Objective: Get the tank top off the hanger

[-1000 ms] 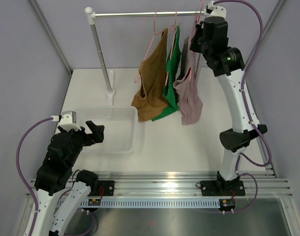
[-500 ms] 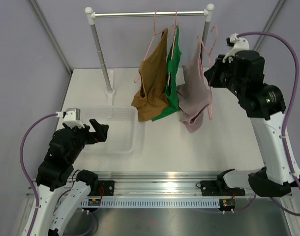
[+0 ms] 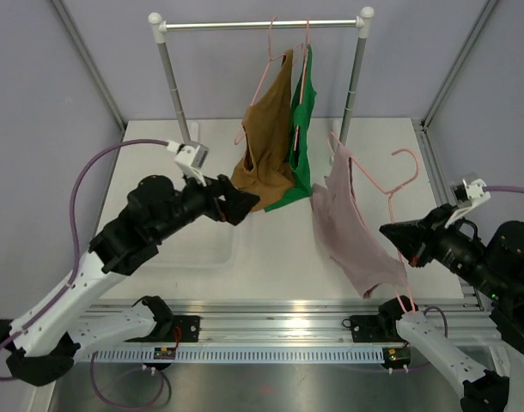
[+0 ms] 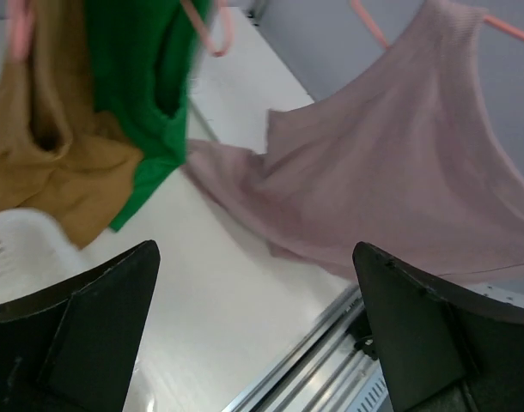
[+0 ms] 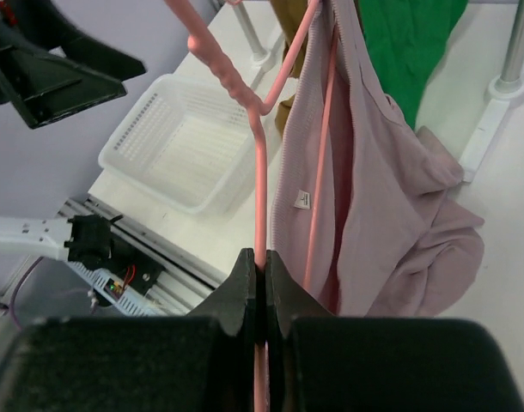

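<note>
Right wrist view shows you the right end effector (image 5: pixel 260 268) clamped on the pink hanger (image 5: pixel 260 163), which it holds tilted over the front right part of the desk (image 3: pixel 271 257). The mauve tank top (image 3: pixel 352 236) hangs on this hanger (whether its hem touches the desk, I cannot tell). Your left end effector (image 4: pixel 255 296) has its fingers wide apart and points toward the tank top without touching it.
</note>
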